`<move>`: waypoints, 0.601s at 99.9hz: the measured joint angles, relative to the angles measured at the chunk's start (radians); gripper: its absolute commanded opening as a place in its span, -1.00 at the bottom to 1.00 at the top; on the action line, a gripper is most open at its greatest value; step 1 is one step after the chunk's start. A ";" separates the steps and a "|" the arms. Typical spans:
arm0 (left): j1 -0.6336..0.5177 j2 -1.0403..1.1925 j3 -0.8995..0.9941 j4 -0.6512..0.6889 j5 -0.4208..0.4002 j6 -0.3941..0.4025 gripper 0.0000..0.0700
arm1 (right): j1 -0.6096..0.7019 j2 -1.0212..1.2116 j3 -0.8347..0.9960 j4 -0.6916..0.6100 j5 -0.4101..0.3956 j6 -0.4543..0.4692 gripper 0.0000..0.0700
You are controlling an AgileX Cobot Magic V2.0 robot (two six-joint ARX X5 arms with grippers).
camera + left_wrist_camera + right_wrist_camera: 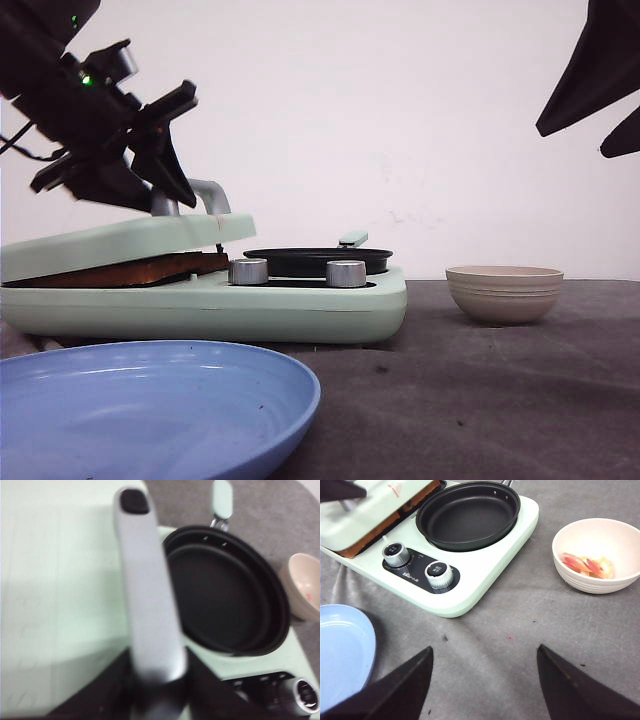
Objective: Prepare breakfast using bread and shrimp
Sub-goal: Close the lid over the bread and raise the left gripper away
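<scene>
Front view: left claw [170, 180] grips lid handle [205, 192].

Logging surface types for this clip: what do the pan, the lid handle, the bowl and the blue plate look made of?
The pan: dark matte, likely non-stick coated metal. The lid handle: silvery satin, probably brushed metal or metal-look plastic; the left gripper is at it. The bowl: beige, ribbed, dull sheen, ceramic or melamine, holding the shrimp. The blue plate: glossy reflections, glazed ceramic or plastic.
</scene>
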 measured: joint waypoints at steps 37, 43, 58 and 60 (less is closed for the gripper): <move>0.027 0.020 0.110 -0.143 0.086 -0.025 0.25 | 0.000 0.000 0.000 -0.013 0.000 0.000 0.14; 0.027 0.024 0.152 -0.195 0.101 -0.027 0.25 | 0.000 0.000 0.000 -0.016 0.000 0.000 0.14; 0.026 0.020 0.288 -0.276 0.118 -0.008 0.24 | 0.000 0.000 0.000 -0.021 0.000 0.000 0.14; 0.026 0.017 0.306 -0.287 0.118 -0.002 0.24 | 0.000 0.000 0.000 -0.023 0.000 0.000 0.14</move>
